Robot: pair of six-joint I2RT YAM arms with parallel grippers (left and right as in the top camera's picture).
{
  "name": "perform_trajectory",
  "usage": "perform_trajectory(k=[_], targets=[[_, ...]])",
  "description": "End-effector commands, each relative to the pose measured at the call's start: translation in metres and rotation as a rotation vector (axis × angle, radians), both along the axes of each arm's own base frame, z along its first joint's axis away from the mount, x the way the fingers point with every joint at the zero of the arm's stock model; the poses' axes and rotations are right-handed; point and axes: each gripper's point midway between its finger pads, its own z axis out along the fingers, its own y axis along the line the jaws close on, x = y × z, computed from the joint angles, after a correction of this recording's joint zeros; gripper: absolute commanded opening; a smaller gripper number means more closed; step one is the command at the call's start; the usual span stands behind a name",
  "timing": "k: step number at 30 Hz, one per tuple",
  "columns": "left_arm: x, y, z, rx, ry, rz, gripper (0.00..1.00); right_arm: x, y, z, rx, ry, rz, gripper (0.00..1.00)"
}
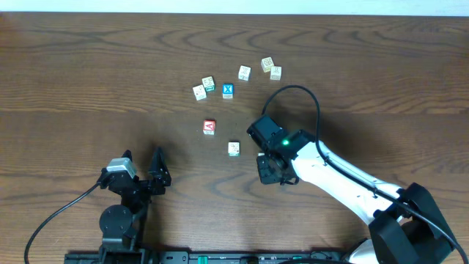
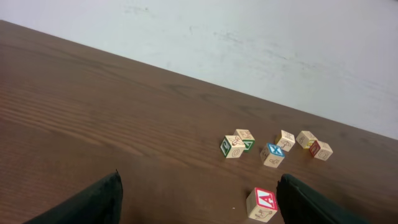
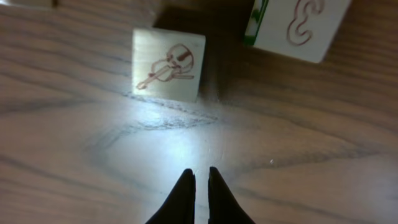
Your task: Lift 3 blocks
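Several cream-white blocks lie on the brown table. One block [image 1: 234, 149] sits alone just left of my right gripper [image 1: 268, 173]. The right wrist view shows a block with a violin drawing [image 3: 168, 64] and a green-edged block [image 3: 298, 25] beyond the fingertips. My right gripper [image 3: 200, 175] is shut with nothing between its fingers and touches neither block. More cream blocks [image 1: 199, 92] [image 1: 244, 72] [image 1: 275, 72] stand farther back. My left gripper [image 2: 199, 205] is open and empty near the front left, with blocks [image 2: 233, 147] [image 2: 285, 140] far ahead of it.
A red cube marked A [image 1: 209, 127] [image 2: 262, 204] sits left of the lone block, ahead and to the right of my left gripper. A blue cube marked X [image 1: 228, 91] [image 2: 272, 155] stands among the far blocks. A black cable [image 1: 293, 92] loops above the right arm.
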Motion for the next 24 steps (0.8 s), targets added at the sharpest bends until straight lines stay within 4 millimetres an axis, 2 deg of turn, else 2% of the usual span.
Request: perform_trajectory(k=[1,12,24], targets=[[-0.001,0.006,-0.017,0.009,0.054,0.035,0.79,-0.002,0.001,-0.003,0.016,-0.016,-0.005,0.07],[-0.001,0.006,-0.017,0.009,0.054,0.035,0.79,0.017,0.017,-0.001,0.076,-0.093,0.032,0.09],[-0.001,0.006,-0.017,0.009,0.054,0.035,0.8,0.01,0.024,-0.016,0.096,-0.029,0.035,0.04]])
